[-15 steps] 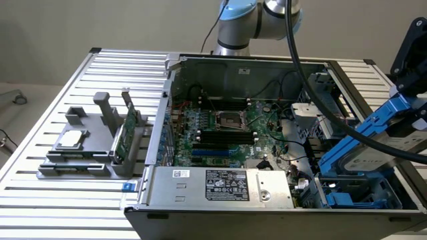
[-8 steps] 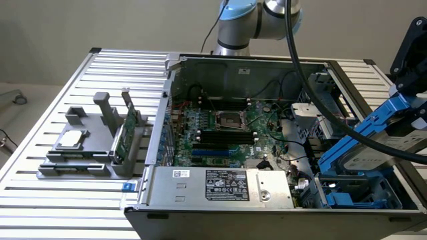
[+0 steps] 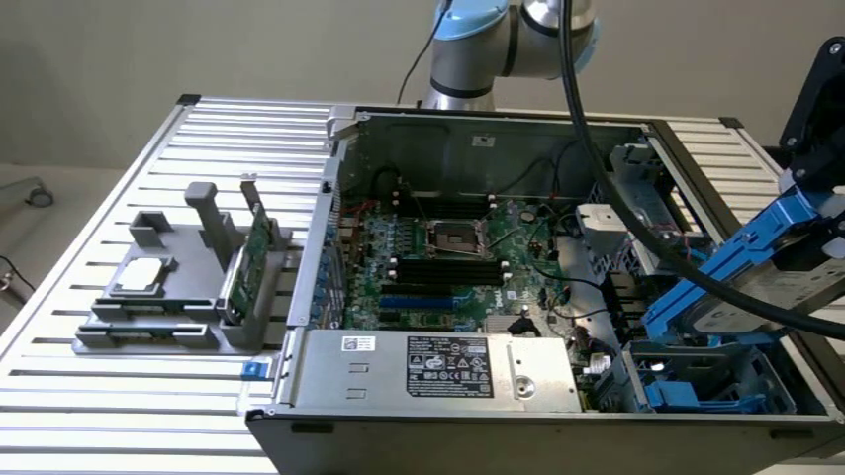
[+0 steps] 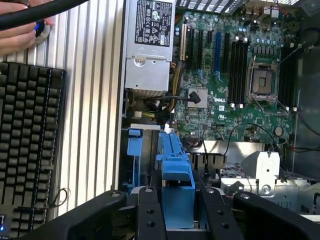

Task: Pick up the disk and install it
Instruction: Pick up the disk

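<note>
The disk has a dull silver-grey metal body in a smooth, bright blue plastic frame with a slight sheen. The claw has matt black fingers. The surface is ribbed aluminium with a pale satin finish. The case is bare grey sheet metal. At its six o'clock, the power supply is plain steel with a paper label. The motherboard is glossy green laminate. At nine o'clock of the case, the fixture is matt grey plastic.

I count one disk, one case, one power supply, one keyboard, one card, one chip, one hand.
</note>
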You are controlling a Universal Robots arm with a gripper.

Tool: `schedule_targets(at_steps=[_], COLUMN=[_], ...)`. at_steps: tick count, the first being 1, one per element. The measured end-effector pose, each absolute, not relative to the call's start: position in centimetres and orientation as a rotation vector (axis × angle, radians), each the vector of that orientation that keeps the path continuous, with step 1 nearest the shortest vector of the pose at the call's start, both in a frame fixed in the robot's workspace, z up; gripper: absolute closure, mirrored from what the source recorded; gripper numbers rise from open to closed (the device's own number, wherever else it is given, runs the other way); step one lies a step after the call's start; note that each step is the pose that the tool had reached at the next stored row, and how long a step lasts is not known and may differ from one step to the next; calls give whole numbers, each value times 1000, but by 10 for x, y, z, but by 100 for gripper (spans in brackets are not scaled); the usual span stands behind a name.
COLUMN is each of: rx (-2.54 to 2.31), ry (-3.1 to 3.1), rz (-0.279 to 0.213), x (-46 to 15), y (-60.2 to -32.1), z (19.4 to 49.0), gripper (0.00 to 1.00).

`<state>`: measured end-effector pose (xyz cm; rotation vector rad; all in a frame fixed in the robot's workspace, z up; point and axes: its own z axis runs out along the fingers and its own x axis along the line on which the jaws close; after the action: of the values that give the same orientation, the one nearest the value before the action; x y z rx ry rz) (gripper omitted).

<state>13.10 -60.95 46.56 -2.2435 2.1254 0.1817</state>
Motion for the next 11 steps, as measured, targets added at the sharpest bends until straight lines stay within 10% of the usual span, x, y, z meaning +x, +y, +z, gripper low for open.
schedule_targets(at_steps=[11], rx=[-2246], ry=[2123], rz=[88], x=[112], y=[-612], z=[464], gripper=[67])
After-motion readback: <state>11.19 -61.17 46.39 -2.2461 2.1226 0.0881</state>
